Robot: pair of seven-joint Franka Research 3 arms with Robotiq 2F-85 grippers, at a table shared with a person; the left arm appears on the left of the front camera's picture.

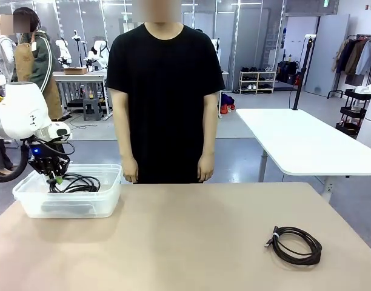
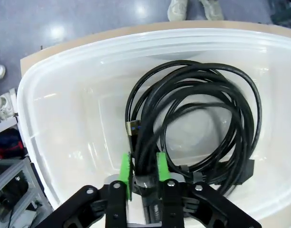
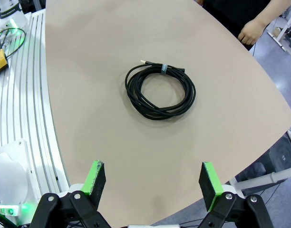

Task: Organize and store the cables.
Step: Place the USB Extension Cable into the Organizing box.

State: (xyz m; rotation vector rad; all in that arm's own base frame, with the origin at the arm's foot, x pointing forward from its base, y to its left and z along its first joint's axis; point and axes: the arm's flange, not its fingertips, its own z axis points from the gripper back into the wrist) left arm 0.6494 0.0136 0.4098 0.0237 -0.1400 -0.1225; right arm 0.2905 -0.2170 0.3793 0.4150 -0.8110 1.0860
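One coiled black cable (image 1: 76, 182) lies inside the clear plastic bin (image 1: 70, 206) at the table's far left. My left gripper (image 1: 57, 179) reaches down into that bin. In the left wrist view its green pads (image 2: 125, 168) are opening on both sides of the cable (image 2: 202, 70), releasing a bundle of strands at the coil's near edge over the bin (image 2: 64, 118) floor. A second coiled cable (image 1: 296, 245) rests on the table at the near right. My right gripper (image 3: 153, 183) hovers well short of this cable (image 3: 160, 90), open, with nothing between its fingers.
A person in a black shirt stands at the far edge, hands (image 1: 131, 177) hanging by the table rim; one hand (image 3: 252, 31) appears in the right wrist view. A white table (image 1: 307, 142) stands behind at the right. The tan tabletop (image 1: 191, 236) is bare between bin and loose cable.
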